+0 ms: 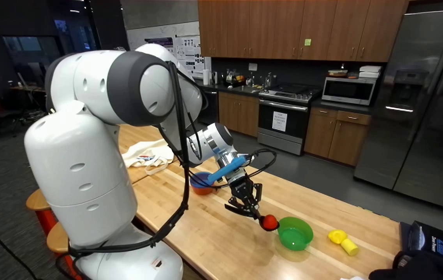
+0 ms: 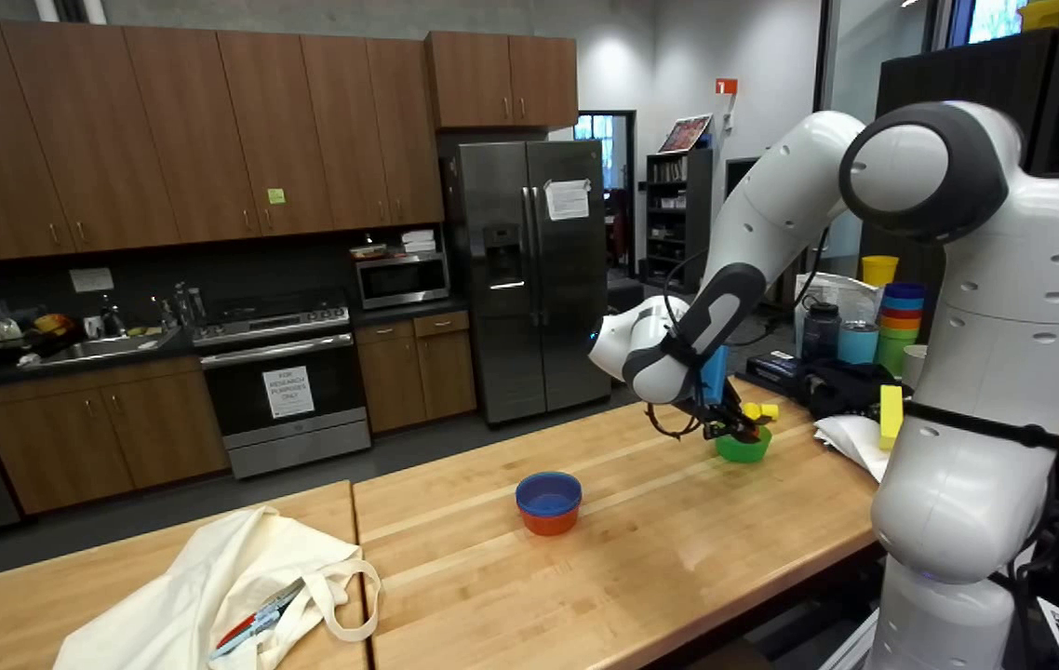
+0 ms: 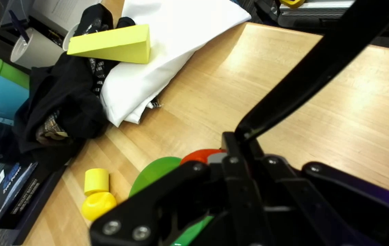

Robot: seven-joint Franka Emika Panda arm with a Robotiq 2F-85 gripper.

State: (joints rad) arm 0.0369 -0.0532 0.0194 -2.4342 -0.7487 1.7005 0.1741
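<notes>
Closed narrowly on the long-handled black spoon [image 3: 317, 65], the gripper [image 1: 253, 210] has the round red ball [image 1: 270, 221] just beyond it in the spoon's cup, near the round green plastic bowl [image 1: 299, 224]; a tilt, or the handle twisting in that grip, could spill the ball. An exterior view shows the ball seated; the wrist view gives only its red edge past the gripper

Wooden counter [image 2: 641, 558]: green bowl [image 1: 294, 230] near fingers [image 3: 232, 171]; past bowl, yellow round piece [image 3: 98, 206] and yellow cylinder [image 3: 96, 181]. Farther from fingers: black cloth [image 3: 68, 95], white cloth [image 3: 177, 44]. Opposite way, well apart from fingers: blue-orange bowl stack [image 2: 550, 519], cream bag [image 2: 213, 577].
</notes>
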